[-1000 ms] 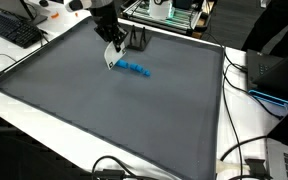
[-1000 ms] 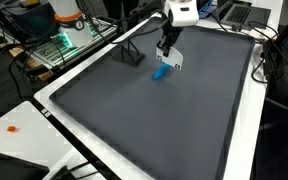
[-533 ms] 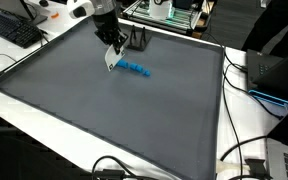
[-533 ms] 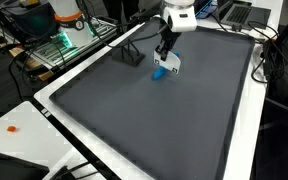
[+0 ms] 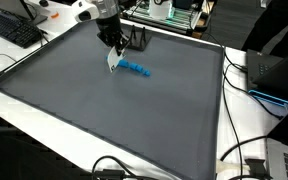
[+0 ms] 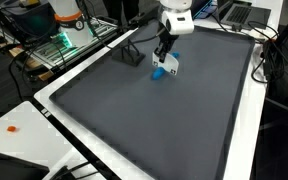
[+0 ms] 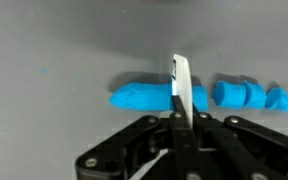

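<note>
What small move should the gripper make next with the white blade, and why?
Probably press straight down, as a judgement. The gripper, shut on the blade, holds it across the blue roll. Cut pieces lie on one side and a long part on the other is uncut. I cannot tell whether the blade is through the roll yet.

white blade (image 7: 182,85) across sliced blue roll (image 7: 139,98)

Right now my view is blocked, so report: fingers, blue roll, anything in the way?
Fingers shut on white blade. Blade across blue roll, cut pieces beside it. Black stand apart, not in the way.
</note>
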Tool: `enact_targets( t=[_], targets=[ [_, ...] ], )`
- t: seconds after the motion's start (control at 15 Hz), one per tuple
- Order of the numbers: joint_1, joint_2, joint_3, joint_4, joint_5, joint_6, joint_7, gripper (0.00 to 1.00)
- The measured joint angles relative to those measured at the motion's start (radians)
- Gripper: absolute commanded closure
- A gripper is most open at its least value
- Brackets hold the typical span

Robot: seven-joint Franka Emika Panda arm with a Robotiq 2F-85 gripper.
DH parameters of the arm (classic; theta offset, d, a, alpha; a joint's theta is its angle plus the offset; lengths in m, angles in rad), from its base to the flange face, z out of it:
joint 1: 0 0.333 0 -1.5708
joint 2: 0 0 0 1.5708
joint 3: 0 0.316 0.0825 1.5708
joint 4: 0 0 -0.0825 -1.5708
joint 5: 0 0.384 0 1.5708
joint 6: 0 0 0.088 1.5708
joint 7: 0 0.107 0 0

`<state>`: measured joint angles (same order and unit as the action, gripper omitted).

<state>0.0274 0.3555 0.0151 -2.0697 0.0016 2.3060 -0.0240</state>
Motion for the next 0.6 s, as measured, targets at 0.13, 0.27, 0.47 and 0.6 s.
enact_targets(
  t=[0.13, 0.27, 0.47, 0.6],
  targets=[
    [0.0, 0.0, 0.0, -0.011, 0.0, 0.016, -0.002, 0.99],
    [0.0, 0.0, 0.001, -0.021, 0.0, 0.031, -0.003, 0.99],
    [0.0, -0.001, 0.002, -0.035, 0.0, 0.051, -0.003, 0.99],
    [0.0, -0.001, 0.002, -0.036, 0.002, 0.053, -0.003, 0.99]
  ],
)
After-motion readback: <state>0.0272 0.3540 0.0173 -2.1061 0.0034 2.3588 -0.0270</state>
